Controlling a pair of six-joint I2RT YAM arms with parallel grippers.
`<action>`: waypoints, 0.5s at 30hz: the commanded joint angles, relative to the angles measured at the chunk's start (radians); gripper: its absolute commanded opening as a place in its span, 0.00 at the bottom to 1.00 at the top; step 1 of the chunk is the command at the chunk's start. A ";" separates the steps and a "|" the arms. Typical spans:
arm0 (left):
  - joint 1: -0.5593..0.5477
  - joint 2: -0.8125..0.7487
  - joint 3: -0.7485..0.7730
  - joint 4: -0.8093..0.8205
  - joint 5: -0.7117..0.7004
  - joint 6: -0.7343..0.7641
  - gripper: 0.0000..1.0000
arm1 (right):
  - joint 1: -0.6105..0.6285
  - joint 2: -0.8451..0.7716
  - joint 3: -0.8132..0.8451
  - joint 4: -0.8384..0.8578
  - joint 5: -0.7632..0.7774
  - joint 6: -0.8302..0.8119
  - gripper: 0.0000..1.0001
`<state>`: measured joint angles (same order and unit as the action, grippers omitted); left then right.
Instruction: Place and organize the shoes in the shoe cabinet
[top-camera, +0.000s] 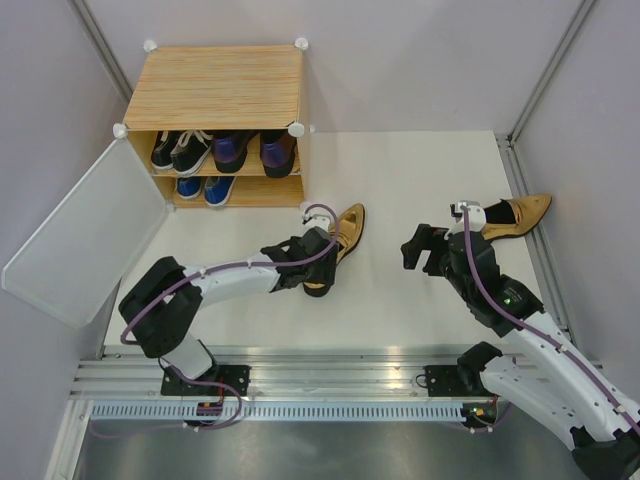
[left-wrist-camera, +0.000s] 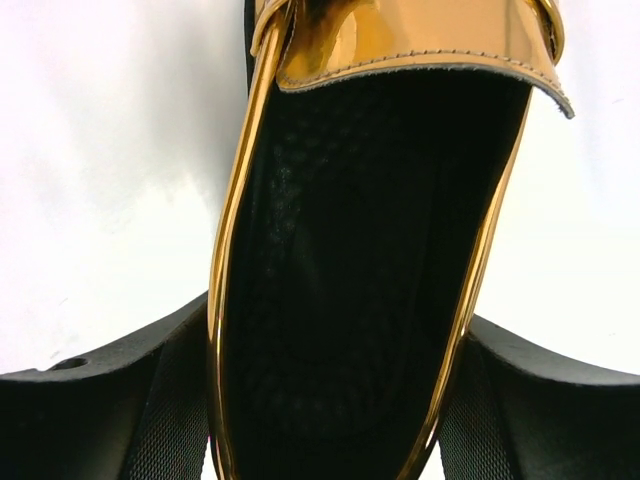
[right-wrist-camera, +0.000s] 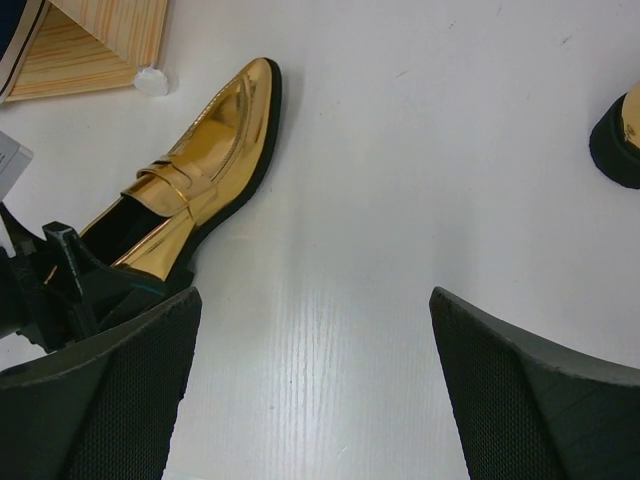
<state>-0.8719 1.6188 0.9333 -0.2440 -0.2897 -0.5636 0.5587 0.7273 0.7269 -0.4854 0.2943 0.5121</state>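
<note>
Left gripper (left-wrist-camera: 340, 340) is straddling the mid-tabletop gold heel (top-camera: 347, 226), impossible to tell whether it has it in a pinch across its sides; right gripper (right-wrist-camera: 314, 305) is hanging wide open, empty.

The boxy wood-grain shoe cabinet (top-camera: 215, 85) stands back-left on the white desk (top-camera: 400, 170). One shiny gold pointed shoe (top-camera: 347, 228) lies before its right corner, the second gold shoe (top-camera: 520, 213) far right.

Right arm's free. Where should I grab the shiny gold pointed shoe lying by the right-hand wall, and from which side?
Take the shiny gold pointed shoe at its heel end, one finger on each side wall of the dark opening. It seems to sit on its sole, toe toward the right wall and heel toward the open right gripper, so coming down from above looks best.
</note>
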 joint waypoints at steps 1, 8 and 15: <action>0.024 -0.068 -0.083 -0.156 -0.088 0.002 0.02 | -0.003 -0.008 0.003 0.019 0.022 0.008 0.98; 0.098 -0.273 -0.186 -0.167 -0.161 -0.034 0.02 | -0.003 -0.006 0.008 0.019 0.017 0.003 0.98; 0.234 -0.434 -0.286 -0.178 -0.150 -0.082 0.02 | -0.003 -0.005 0.006 0.021 0.016 0.003 0.98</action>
<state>-0.6804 1.2640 0.6701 -0.3889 -0.3664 -0.5797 0.5587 0.7273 0.7269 -0.4858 0.2939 0.5117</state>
